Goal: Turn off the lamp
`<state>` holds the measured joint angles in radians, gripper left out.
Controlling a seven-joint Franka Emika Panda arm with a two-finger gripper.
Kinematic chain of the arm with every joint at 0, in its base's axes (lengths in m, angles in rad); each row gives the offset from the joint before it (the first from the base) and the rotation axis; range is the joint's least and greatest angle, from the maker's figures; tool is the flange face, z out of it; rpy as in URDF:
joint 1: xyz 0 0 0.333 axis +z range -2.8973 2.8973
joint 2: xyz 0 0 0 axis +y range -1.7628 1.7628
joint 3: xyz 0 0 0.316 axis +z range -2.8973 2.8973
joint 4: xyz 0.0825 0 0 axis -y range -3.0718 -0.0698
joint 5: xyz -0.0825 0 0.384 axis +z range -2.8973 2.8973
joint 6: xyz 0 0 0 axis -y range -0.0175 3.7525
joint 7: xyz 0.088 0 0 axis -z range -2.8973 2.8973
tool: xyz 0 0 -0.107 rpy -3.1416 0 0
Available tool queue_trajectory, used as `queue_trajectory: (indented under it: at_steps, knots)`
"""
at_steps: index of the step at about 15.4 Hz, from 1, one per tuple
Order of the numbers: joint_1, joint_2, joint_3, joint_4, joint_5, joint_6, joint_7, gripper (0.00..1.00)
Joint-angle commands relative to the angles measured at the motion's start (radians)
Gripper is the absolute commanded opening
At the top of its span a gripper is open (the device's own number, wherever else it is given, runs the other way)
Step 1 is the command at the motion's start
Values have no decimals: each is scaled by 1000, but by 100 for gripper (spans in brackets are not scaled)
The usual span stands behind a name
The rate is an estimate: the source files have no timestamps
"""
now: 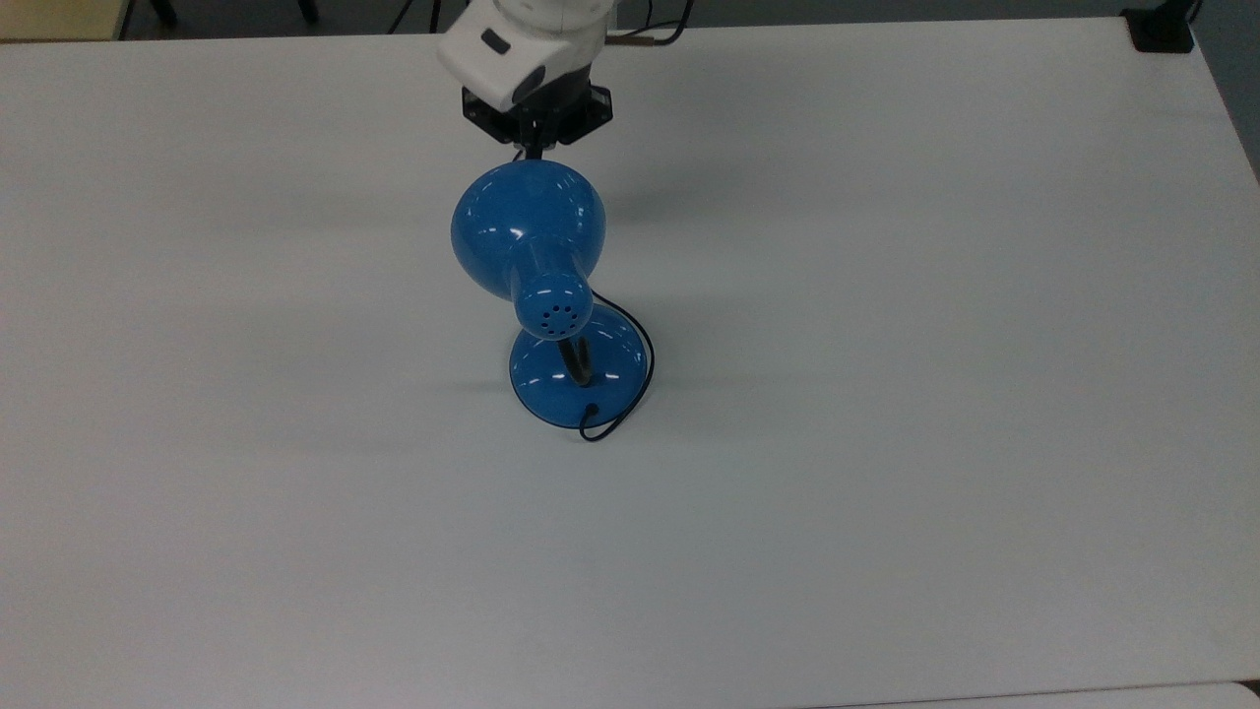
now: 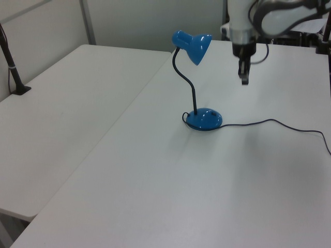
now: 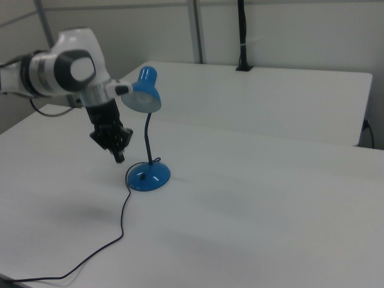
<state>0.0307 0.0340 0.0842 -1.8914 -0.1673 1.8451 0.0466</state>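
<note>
The blue lamp stands upright on the white table [image 1: 886,394]. Its domed shade [image 1: 527,231] [image 2: 194,45] [image 3: 146,96] sits on a bent black neck above the round base [image 1: 576,379] [image 2: 205,119] [image 3: 148,176]. No glow shows under the shade. My gripper [image 2: 243,78] [image 3: 119,157] hangs in the air beside the lamp, well above the table and apart from the base. Its fingers point down and are shut on nothing. In the top view the gripper [image 1: 533,148] is just beyond the shade, partly behind it.
The lamp's thin black cord [image 2: 279,123] [image 3: 123,222] trails across the table from the base. A second white table [image 2: 62,103] adjoins this one, with a black clamped post [image 2: 13,72] [image 3: 242,36] at its edge. A black fitting [image 1: 1162,30] sits at the table's far corner.
</note>
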Motion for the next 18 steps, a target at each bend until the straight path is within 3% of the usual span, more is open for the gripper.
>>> queue_trajectory:
  at_steps: [1, 4, 7, 8, 12, 18]
  knots:
    - [-6, 3, -1, 174, 32, -124, 6, 22]
    - [-8, 9, -11, 268, 57, -181, 1, 57]
    - [-2, -3, -11, 278, 57, -199, 2, 82]
    - [0, -6, -12, 278, 58, -199, 6, 100]
    - [-9, -6, -18, 291, 113, -196, 62, 100]
    - [-18, -5, -24, 311, 117, -224, 67, 100]
